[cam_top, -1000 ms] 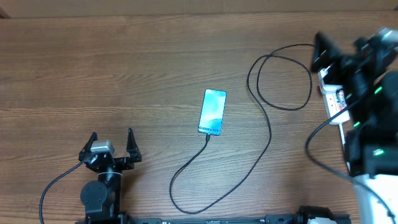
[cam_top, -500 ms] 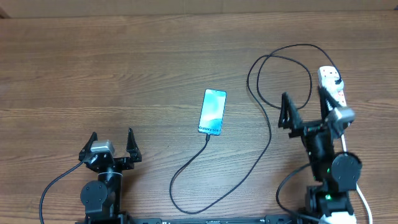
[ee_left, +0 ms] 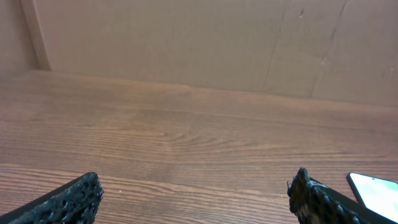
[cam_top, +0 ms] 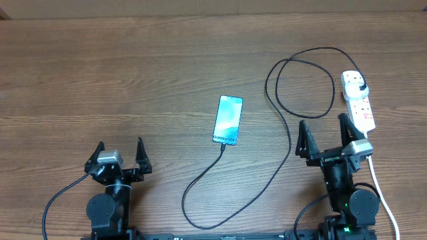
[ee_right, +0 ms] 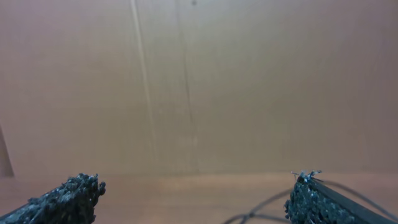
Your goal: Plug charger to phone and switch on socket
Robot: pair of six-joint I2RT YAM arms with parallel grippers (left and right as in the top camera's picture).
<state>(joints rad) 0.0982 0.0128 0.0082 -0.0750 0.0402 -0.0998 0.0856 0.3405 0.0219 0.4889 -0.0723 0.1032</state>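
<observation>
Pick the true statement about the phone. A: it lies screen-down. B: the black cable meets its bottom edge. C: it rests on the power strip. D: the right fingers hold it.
B: overhead, the black cable runs up to the bottom edge of the phone, which lies screen-up and untouched.

Right claw (ee_right: pixel 193 188) spread wide, the charger (ee_right: pixel 252 217) curving low before a brown wall (ee_right: pixel 199 81).
</observation>
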